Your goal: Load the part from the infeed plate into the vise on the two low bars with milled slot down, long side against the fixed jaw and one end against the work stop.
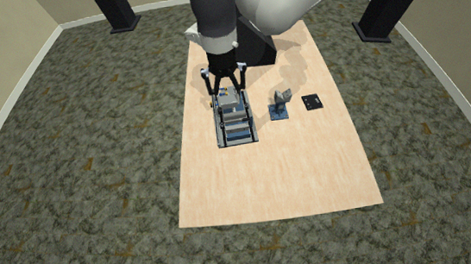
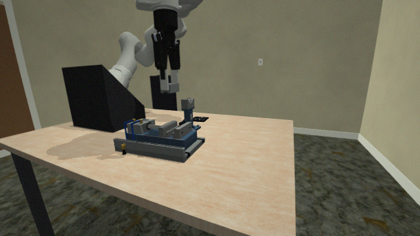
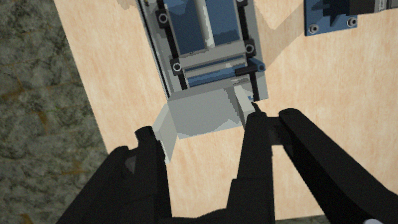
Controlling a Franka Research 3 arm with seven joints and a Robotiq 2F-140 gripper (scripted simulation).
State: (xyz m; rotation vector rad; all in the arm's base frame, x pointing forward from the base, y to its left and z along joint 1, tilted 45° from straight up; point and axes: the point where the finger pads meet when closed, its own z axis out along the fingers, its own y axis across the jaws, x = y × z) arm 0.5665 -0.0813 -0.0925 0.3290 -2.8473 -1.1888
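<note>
Claw (image 2: 168, 86) is clamped on the part (image 3: 205, 112), hanging high over the jaws of the vise (image 2: 161, 139), well clear of it.

Big to small:
- Counter (image 2: 230, 170): vise sits near the arm's base; V-block (image 1: 281, 101) just beside it, infeed plate (image 1: 312, 102) beyond that, bare of any block.
- Vise: jaws stand apart with the gap showing in the wrist view. I can't make out the two low bars or the work stop from here.
- Part: grey block, gripped by its two ends. Can't tell which face carries the slot.

Risks, as I read it:
- If the slot isn't facing down, seating it now loads it wrong; a regrip via the V-block would be needed.
- Part sits about over the gap, not the cylinder end. A straight descent here would likely come down about at the gap between the jaws.
- Slightly skewed grip could leave the long side cocked against the fixed jaw.
</note>
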